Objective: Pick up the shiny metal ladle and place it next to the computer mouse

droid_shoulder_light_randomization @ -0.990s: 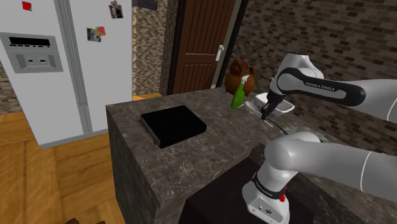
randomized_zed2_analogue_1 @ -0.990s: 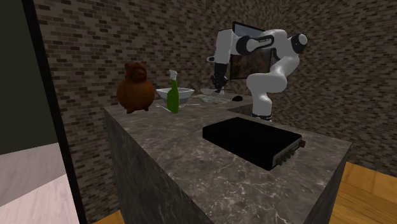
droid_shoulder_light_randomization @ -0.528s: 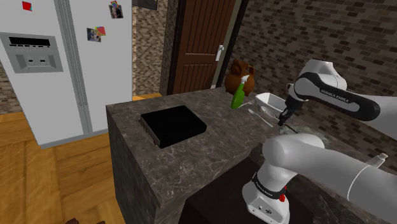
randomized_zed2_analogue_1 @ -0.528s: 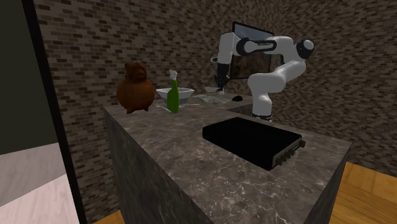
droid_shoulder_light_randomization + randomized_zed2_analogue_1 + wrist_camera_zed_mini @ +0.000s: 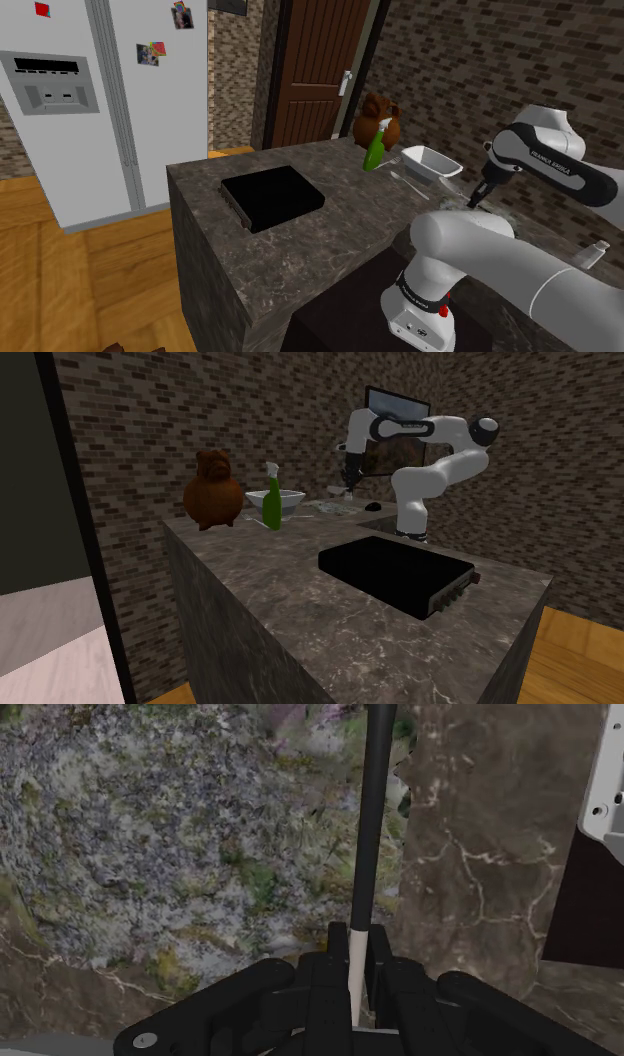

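Observation:
My gripper (image 5: 353, 949) is shut on the thin straight handle of the ladle (image 5: 372, 824), which runs away from the fingers and looks dark along most of its length. Under it lies a mottled grey-green mat (image 5: 180, 834) on the dark marble counter (image 5: 480, 854). In the shoulder view the gripper (image 5: 477, 197) hangs over the counter, to the right of the white bowl (image 5: 430, 160). From the second exterior view the gripper (image 5: 349, 482) hovers just left of the small dark computer mouse (image 5: 372, 506), above the mat (image 5: 335, 508).
A green spray bottle (image 5: 373, 153) and a brown bear figure (image 5: 378, 118) stand beside the bowl. Two thin light utensils lie on the counter near the bowl. A flat black box (image 5: 272, 195) occupies the counter's near end. A monitor (image 5: 395, 427) stands behind the arm.
The gripper has swung toward the shoulder view's right, away from the bowl, still clasping the ladle handle. In the second exterior view it drifted slightly right toward the mouse.

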You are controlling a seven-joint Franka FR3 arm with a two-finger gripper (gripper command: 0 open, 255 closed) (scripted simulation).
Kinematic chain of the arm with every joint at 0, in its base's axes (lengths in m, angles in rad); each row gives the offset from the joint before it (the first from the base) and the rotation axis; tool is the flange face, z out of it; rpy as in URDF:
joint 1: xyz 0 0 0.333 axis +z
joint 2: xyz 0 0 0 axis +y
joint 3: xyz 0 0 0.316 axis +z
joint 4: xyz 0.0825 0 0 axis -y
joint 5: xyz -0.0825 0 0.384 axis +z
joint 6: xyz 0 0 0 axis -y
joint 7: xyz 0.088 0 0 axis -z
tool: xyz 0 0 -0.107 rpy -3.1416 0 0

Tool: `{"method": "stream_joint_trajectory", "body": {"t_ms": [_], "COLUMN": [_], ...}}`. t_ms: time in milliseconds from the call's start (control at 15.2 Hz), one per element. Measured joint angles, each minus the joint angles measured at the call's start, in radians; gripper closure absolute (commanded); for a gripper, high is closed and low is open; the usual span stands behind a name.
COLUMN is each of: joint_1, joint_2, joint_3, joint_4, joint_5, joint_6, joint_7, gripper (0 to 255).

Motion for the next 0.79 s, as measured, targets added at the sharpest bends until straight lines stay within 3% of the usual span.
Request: {"method": "stream_joint_trajectory", "body": {"t_ms": [396, 792], "joint_1": [-0.036, -0.019], "joint_2": [0.016, 0.053], "joint_3": [-0.134, -0.267], "joint_4": [0.115, 0.269], "joint_5": [-0.103, -0.189], "joint_6": [-0.02, -0.024], "joint_7": [-0.158, -0.304], "gripper": [255, 255]}}
